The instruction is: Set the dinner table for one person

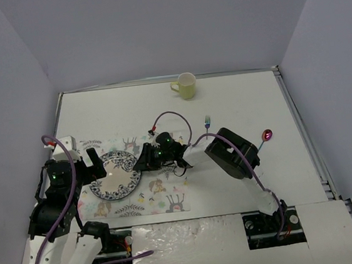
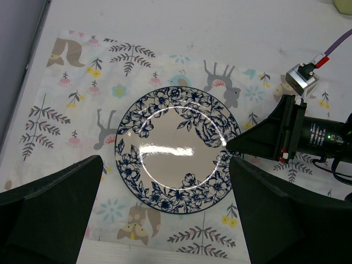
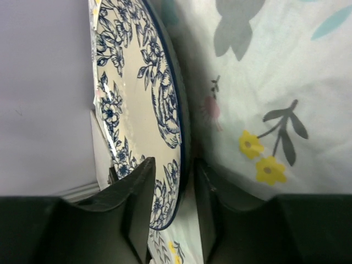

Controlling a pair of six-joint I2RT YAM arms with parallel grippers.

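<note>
A blue-flowered white plate (image 1: 114,175) (image 2: 176,148) lies flat on the floral placemat (image 1: 164,196) (image 2: 82,82) at the left of the dinner table (image 1: 236,100). My right gripper (image 1: 140,164) (image 3: 173,165) straddles the plate's (image 3: 143,110) right rim. One finger is above it and one below, with a gap showing on each side, so the jaws stand open. My left gripper (image 1: 94,166) (image 2: 165,165) hovers wide open over the plate's left side, holding nothing. Seen from the left wrist, the right gripper (image 2: 258,137) points at the plate's right edge.
A pale yellow mug (image 1: 185,85) stands at the far middle of the table. A fork (image 1: 207,123) lies right of the placemat, partly under the right arm. A spoon with a red bowl (image 1: 266,136) lies further right. Grey walls enclose the table.
</note>
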